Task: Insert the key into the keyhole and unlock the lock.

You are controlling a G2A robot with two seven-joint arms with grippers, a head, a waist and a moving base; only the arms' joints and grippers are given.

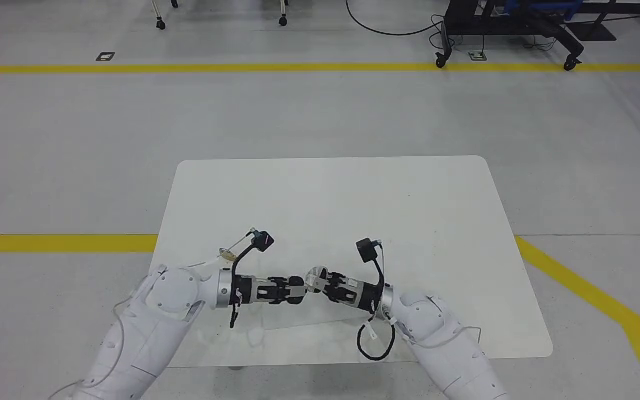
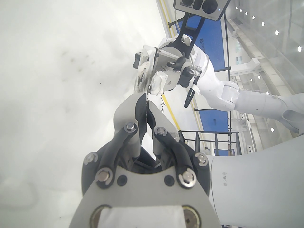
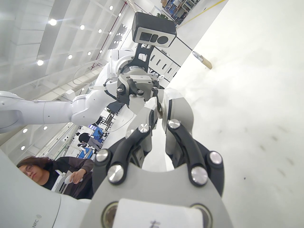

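We note a white table [image 1: 400, 210] on a pale grey floor [image 1: 300, 120] striped with yellow lines [image 1: 300, 68]; left gripper [image 2: 145, 104] and right gripper [image 3: 160, 110] are grey with black linkages.

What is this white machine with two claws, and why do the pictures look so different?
It is a robot with two arms, each ending in a claw called a gripper. One picture looks down from above its arms at a white table. The other two come from cameras on its wrists, so each shows its own claw up close. The left gripper pinches something thin, likely the key. The right gripper pinches the other end of the same thing. The claws meet tip to tip over the table.
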